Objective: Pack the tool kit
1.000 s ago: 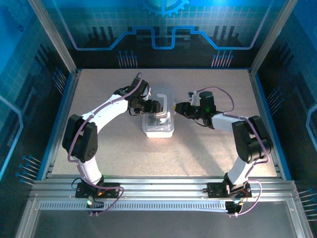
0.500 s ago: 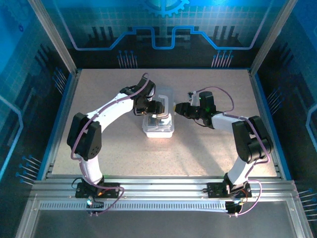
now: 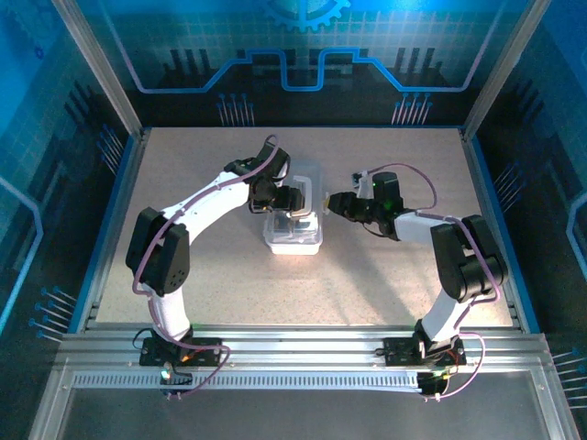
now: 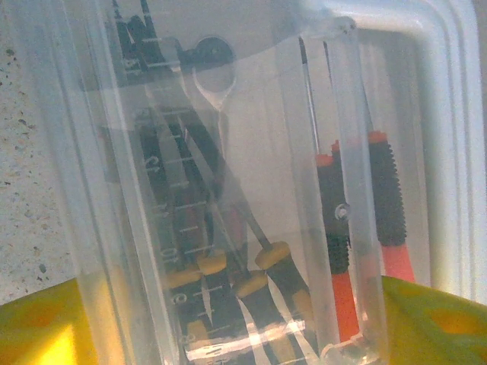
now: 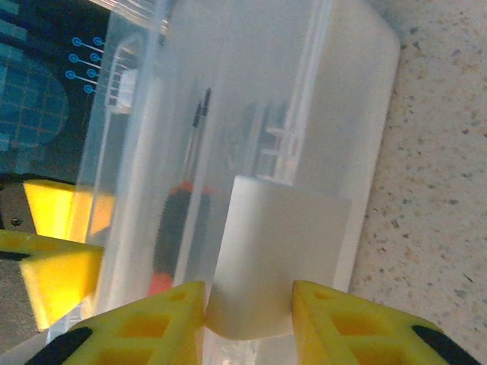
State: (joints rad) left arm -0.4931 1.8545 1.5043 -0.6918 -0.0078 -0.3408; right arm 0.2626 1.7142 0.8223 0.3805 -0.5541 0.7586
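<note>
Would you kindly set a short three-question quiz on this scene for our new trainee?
1. True or false: the clear rectangular plastic case sits at the edge of the speckled table.
2. Which gripper has a pale block of the case between its yellow fingertips? A. left gripper B. right gripper
3. Where are the red-and-black-handled tools?
Key: 1. False, it is mid-table. 2. B. 3. Inside the case.
</note>
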